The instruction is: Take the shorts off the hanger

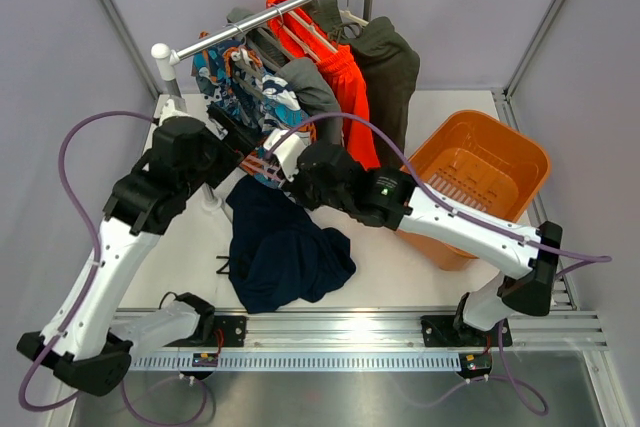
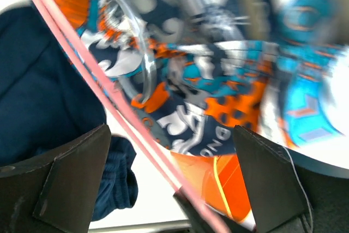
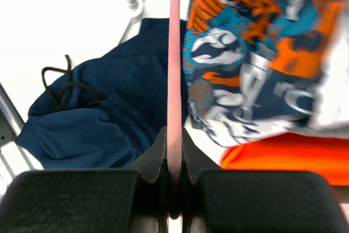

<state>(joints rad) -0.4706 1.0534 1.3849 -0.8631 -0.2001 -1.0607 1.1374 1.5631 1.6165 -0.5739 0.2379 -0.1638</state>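
The shorts [image 1: 285,252] lie in a loose navy heap on the white table [image 1: 420,267], left of centre and close to its near edge. One end of the heap reaches back toward the spot where the two grippers meet. In the right wrist view the waistband is rumpled and a dark drawstring [image 3: 60,83] is curled on top of the fabric.

The hanger [image 3: 174,69] is a thin pink bar that runs straight away from the right gripper [image 3: 173,151]. That gripper's two fingers are pressed tight against the bar from either side. In this view the bar crosses above the edge of the shorts; I cannot tell whether the two touch.

The left gripper [image 2: 170,151] has its fingers [image 2: 71,184] spread wide. The pink hanger runs diagonally through the gap between them and touches neither finger. The blue-white-orange patterned shorts [image 2: 218,96] fill the background just behind it.

From above, both arms reach in over the middle of the table toward the clothes rail [image 1: 270,12] at the far edge. The patterned shorts, an orange garment [image 1: 340,72] and a dark grey-olive garment [image 1: 388,67] hang from this rail. An orange basket [image 1: 520,162] sits at the right edge of the table, well apart from the navy heap.
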